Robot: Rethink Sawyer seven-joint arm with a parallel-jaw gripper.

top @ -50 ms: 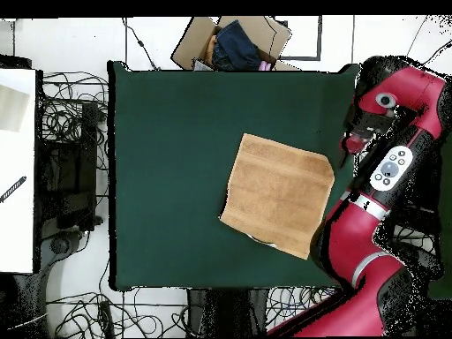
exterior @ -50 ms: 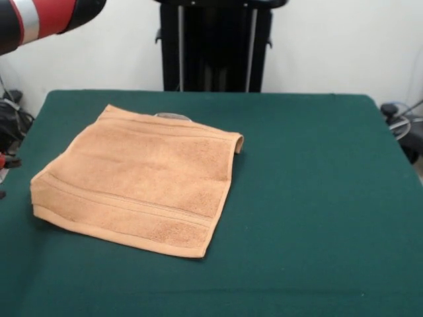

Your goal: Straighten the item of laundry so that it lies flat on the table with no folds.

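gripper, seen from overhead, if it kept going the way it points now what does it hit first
Hard to say: the tool sits by the table's edge, just off the towel's corner. Its direction and height are unclear, so I can't tell whether it would meet the towel or the table edge first.

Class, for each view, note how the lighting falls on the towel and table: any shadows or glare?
Front view: soft, even light, no glare on the table; the towel casts only a thin shadow along its edges. Overhead view: flat light, towel nearly shadowless on the matte green table.
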